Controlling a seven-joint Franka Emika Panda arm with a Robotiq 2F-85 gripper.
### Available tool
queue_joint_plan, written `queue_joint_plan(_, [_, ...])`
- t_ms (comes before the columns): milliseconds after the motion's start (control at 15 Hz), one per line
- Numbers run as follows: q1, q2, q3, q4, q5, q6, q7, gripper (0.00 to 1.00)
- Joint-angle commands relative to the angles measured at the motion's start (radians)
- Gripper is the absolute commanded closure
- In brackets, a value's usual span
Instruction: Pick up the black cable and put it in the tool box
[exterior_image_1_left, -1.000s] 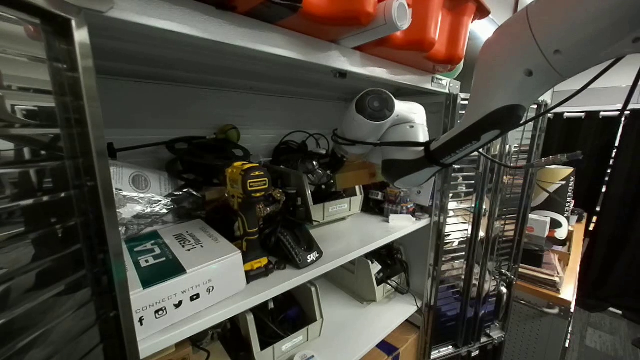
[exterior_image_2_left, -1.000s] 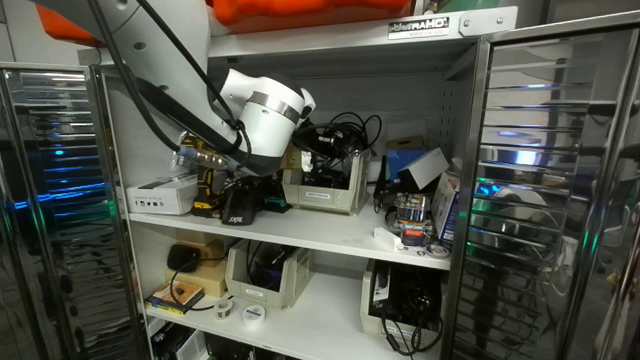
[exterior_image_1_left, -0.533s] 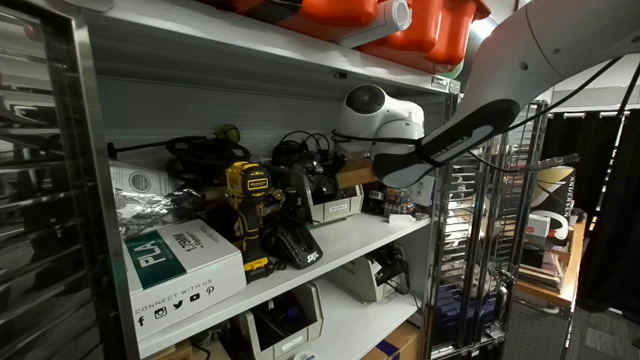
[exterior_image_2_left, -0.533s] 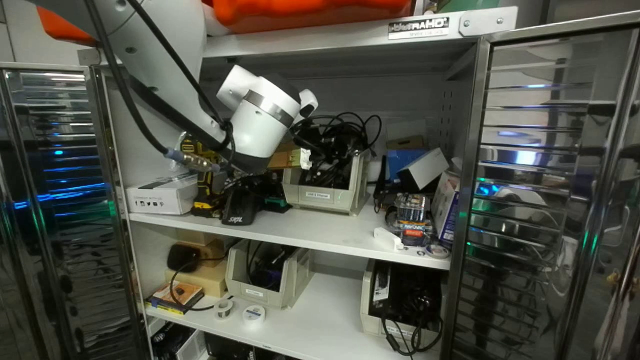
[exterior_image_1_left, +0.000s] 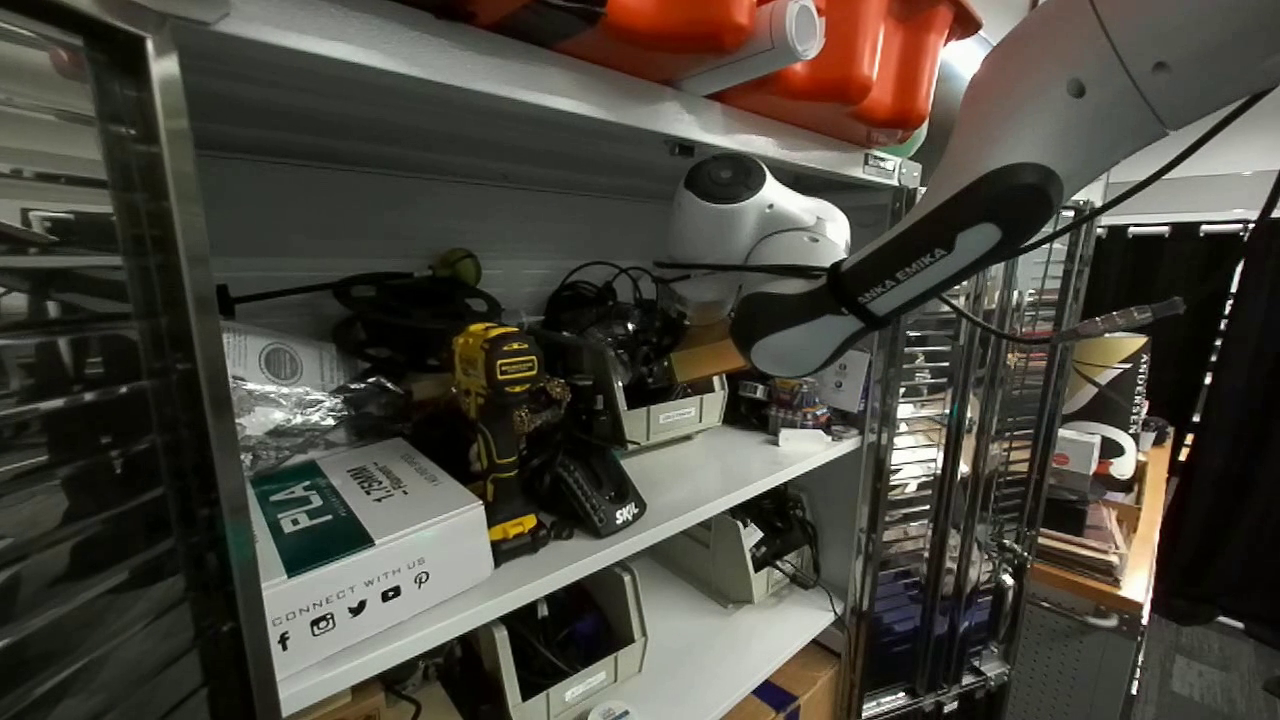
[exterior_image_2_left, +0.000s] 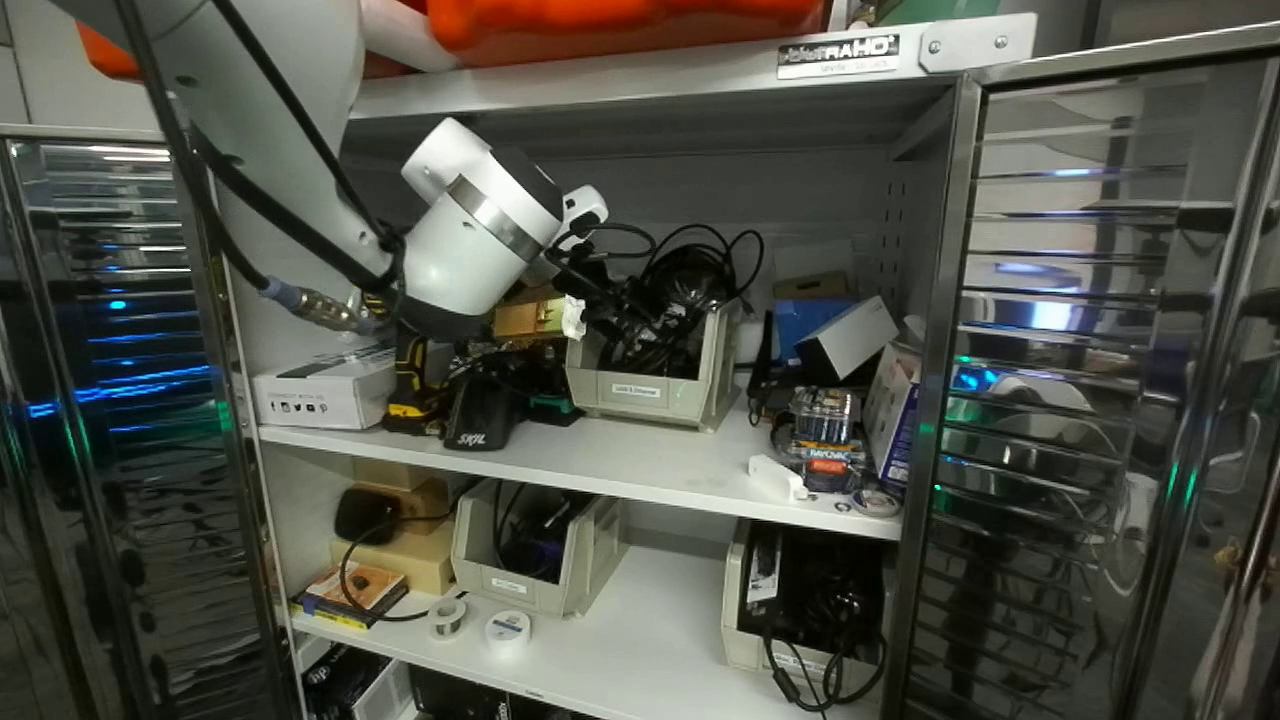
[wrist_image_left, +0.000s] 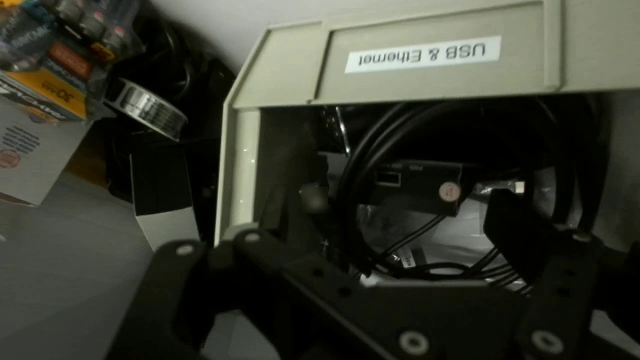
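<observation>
- Wrist view: gripper (wrist_image_left: 392, 207) spread wide over the bin (wrist_image_left: 425, 82); the black cable (wrist_image_left: 352, 175) lies coiled inside, partly between the fingers (wrist_image_left: 517, 230), contact unclear.
- In an exterior view, the arm (exterior_image_2_left: 270, 150) slants in from the near side.
- In an exterior view, the bin stands right of the drill (exterior_image_1_left: 497, 370).

Open cabinet (exterior_image_2_left: 650, 78), black curtain (exterior_image_1_left: 1240, 480)

Shiny slatted doors (exterior_image_2_left: 1060, 400) stand on both sides, reflecting blue and green light (exterior_image_2_left: 968, 378). In an exterior view, a wooden tabletop (exterior_image_1_left: 1146, 520) sits near the curtain; the floor (exterior_image_1_left: 1210, 655) is grey.
</observation>
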Motion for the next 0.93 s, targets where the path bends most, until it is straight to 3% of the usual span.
queue_joint_plan(0, [-0.013, -0.148, 0.015, -0.156, 0.043, -0.049, -0.027, 0.00])
queue_joint_plan(67, [-0.016, -0.186, 0.013, -0.192, 0.048, -0.060, -0.025, 0.00])
queue_joint_plan(133, [0.025, -0.228, -0.039, -0.229, 0.077, -0.062, -0.037, 0.00])
queue_joint_plan(267, [0.016, -0.311, -0.042, -0.302, 0.150, -0.071, -0.084, 0.00])
queue_joint_plan(400, [-0.021, -0.391, -0.013, -0.374, 0.324, -0.070, -0.232, 0.00])
queue_joint_plan(667, [0.030, -0.469, -0.045, -0.485, 0.673, -0.071, -0.506, 0.00])
queue_joint_plan(733, [0.103, -0.479, -0.111, -0.492, 0.760, -0.098, -0.579, 0.00])
queue_joint_plan(867, [0.184, -0.502, -0.192, -0.481, 0.931, -0.189, -0.731, 0.00])
